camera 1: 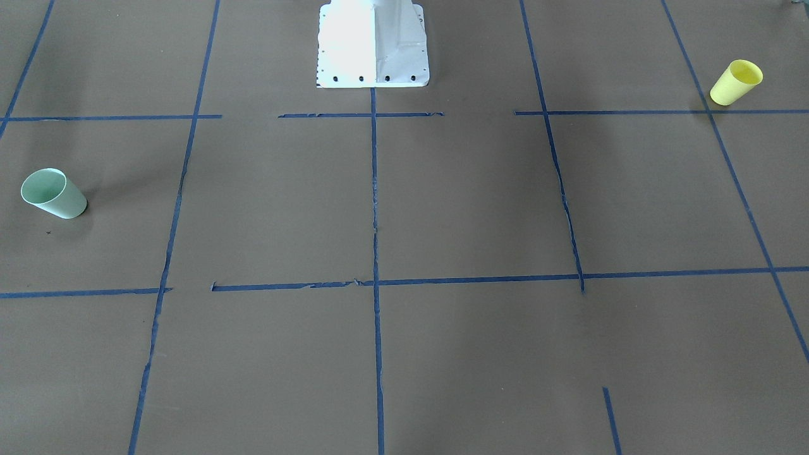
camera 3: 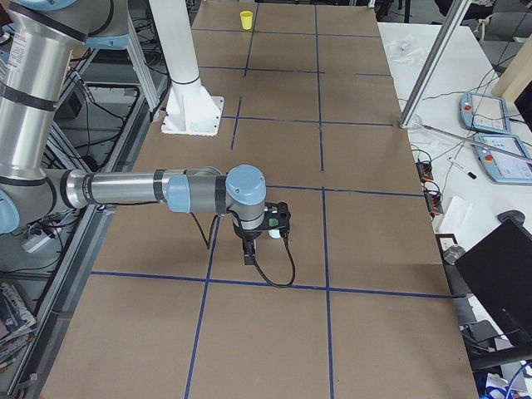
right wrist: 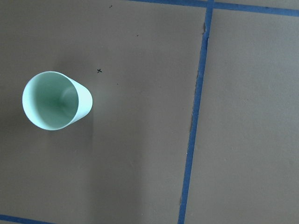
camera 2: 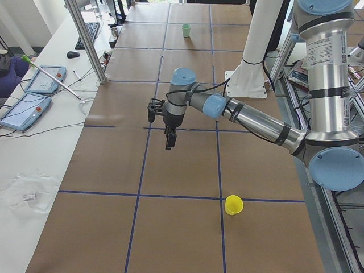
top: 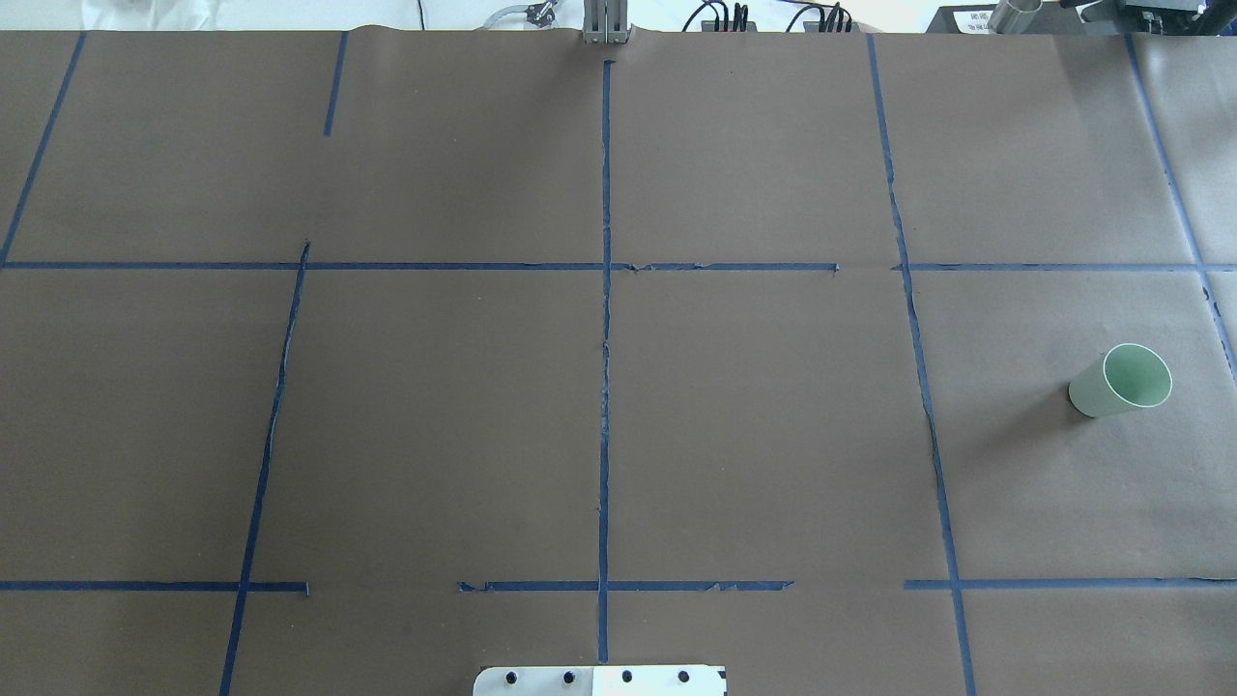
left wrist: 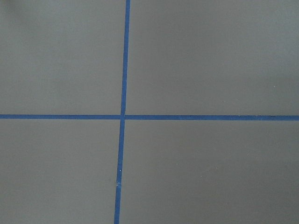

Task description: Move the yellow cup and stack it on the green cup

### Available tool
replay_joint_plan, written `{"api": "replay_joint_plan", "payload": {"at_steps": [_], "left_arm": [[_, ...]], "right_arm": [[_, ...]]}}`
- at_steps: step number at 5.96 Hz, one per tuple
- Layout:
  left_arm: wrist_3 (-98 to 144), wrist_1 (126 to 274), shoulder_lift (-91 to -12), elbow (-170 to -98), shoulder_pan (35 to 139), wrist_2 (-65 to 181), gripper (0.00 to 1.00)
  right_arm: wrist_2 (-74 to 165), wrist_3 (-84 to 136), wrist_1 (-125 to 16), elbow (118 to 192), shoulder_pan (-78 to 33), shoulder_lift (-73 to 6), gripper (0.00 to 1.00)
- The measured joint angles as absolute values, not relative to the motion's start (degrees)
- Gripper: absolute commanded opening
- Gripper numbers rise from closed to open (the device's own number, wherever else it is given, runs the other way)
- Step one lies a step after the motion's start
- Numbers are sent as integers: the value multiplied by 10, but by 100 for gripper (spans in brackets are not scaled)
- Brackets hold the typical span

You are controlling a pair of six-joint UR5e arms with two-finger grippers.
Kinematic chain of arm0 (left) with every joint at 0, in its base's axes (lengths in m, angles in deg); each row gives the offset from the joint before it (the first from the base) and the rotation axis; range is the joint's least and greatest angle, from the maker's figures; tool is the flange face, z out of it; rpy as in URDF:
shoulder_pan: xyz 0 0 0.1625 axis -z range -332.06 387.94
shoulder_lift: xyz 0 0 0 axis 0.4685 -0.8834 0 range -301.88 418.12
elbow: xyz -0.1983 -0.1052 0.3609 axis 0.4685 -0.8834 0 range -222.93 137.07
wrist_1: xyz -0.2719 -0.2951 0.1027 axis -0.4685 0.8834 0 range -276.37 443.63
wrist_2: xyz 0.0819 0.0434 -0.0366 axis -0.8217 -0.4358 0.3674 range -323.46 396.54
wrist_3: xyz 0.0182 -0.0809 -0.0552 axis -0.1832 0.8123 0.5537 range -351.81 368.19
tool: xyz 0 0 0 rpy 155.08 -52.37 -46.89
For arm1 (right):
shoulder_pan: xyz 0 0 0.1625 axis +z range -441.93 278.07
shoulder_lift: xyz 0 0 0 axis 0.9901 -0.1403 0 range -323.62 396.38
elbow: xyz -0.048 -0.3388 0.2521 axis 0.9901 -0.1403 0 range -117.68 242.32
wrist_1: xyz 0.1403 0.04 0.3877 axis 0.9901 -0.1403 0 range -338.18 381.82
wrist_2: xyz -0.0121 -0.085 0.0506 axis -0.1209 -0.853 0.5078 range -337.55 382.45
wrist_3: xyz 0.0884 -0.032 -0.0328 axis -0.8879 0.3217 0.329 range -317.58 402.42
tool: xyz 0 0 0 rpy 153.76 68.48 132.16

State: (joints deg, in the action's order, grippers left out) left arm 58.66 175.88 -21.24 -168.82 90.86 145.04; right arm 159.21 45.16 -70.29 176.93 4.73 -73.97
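**Operator:** Where are my two cups?

**Describer:** Your small bright yellow tapered plastic cup stands upright on the brown paper-covered table. It is at the robot's left end, just beside a crossing of blue tape lines. The small pale mint-green tapered plastic cup stands upright at the opposite end, well apart from it.

**Operator:** Does every view give me both?

**Describer:** No. The overhead view shows you only the green cup. The right wrist view looks down into the green cup's mouth. The left wrist view shows only a tape crossing on bare paper.

**Operator:** And the arms?

**Describer:** You find them only in the two end views. The left gripper hangs above the table, well away from the yellow cup. The right gripper hangs close by the green cup, and its wrist covers most of the cup in that view. You cannot tell whether either pair of jaws is apart or together.

**Operator:** Anything else around?

**Describer:** A white robot base plate sits at the table's edge. Two tablet-like control pendants lie on a white side table.
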Motion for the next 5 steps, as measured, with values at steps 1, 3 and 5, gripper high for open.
{"api": "replay_joint_plan", "payload": {"at_steps": [1,3,5], "left_arm": [[723,1733,-193,-1724,821,1366,100],[975,1651,-143,-1770,689,1216,100],[1262,1493,-121,-1780,562,1137,100]], "right_arm": [[1592,451,-703,1769,47,-740,100],[1592,451,-703,1769,47,-740,100],[1592,451,-703,1769,47,-739,100]]}}
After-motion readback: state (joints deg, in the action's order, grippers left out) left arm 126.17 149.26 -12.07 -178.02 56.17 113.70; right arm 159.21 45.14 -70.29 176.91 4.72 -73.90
